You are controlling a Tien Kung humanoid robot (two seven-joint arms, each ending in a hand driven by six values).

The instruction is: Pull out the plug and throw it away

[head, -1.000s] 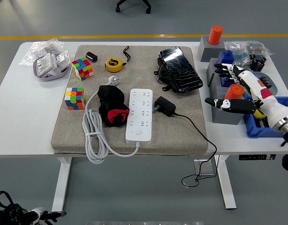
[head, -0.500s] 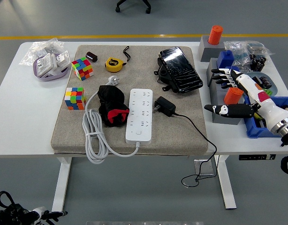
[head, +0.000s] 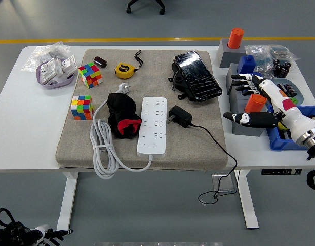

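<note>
A white table [head: 24,138] carries a grey mat [head: 147,61]. On the mat a white power strip [head: 153,125] lies lengthwise, its white cable [head: 102,148] coiled at the left past the mat's near edge. A black plug adapter [head: 179,116] lies just beside the strip's right edge, out of the sockets, its black cord [head: 216,148] trailing off the near right corner. Left of the strip sits a black and red bundle [head: 121,117]; two colour cubes [head: 81,107], a yellow tape measure [head: 124,69] and a black pouch [head: 197,76] lie around. The right hand [head: 255,100], fingers spread and empty, hovers over grey blocks [head: 247,125] at the right, well apart from the adapter.
</note>
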